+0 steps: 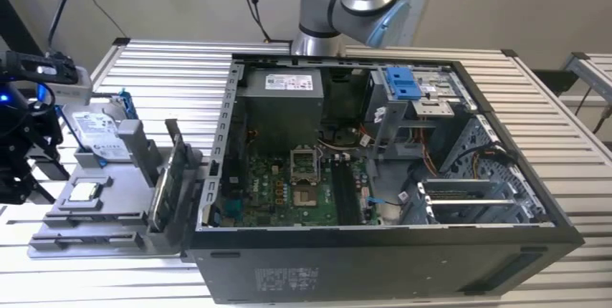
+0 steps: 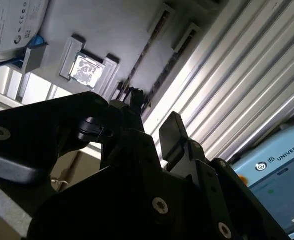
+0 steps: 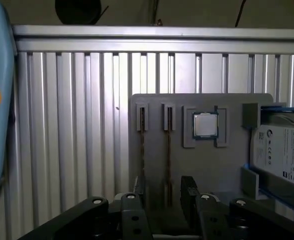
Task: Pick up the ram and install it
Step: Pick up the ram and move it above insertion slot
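At the exterior view's far left the gripper (image 1: 27,186) is held over the outer edge of the tray (image 1: 115,242). In the first wrist view its fingers (image 3: 189,192) are seen set apart, with nothing gripped. The ram (image 3: 168,155) is stood on its long edge in a slot of the tray, just beside the CPU (image 3: 205,125). A second stick (image 3: 142,155) is stood in the next slot, on the side away from the CPU. Both sticks run beneath the fingers. Which of the two is lined up with the gap cannot be told, since the wrist views disagree. No contact is seen. The drive (image 1: 96,130) is laid on the tray in the upper left of the exterior view. Further right, in the middle of that view, the case (image 1: 383,268) is laid open with the board (image 1: 287,186) exposed. The ram is not yet fitted there.

The ram is judged light, thin and stiff, yet easily harmed by bending or by a hard pinch on its chips. It is best taken by its two flat faces near the middle of the upper edge, so that it is lifted straight, with the contact edge left untouched.
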{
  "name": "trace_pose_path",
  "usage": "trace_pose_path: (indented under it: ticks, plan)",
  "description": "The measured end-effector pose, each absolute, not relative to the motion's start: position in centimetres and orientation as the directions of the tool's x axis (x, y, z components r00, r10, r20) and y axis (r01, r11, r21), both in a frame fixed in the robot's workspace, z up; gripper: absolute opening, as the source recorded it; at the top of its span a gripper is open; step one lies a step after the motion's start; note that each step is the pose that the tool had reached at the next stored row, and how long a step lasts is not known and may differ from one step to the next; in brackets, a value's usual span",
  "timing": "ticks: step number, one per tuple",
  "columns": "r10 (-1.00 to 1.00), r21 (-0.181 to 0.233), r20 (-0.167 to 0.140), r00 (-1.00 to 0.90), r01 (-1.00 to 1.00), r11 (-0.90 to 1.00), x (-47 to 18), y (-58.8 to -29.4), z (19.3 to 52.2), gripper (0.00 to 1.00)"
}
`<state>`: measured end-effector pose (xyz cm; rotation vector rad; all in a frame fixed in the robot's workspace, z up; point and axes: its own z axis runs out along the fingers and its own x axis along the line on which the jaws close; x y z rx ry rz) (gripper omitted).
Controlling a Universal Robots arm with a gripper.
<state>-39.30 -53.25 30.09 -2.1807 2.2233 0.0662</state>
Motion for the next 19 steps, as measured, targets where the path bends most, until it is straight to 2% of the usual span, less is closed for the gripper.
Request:
trace_pose_path:
  ticks: [19]
  plan:
    - [-0.999,0.012,-0.049,-0.017,-1.000,0.016,-39.3,-53.2,27.5,0.42]
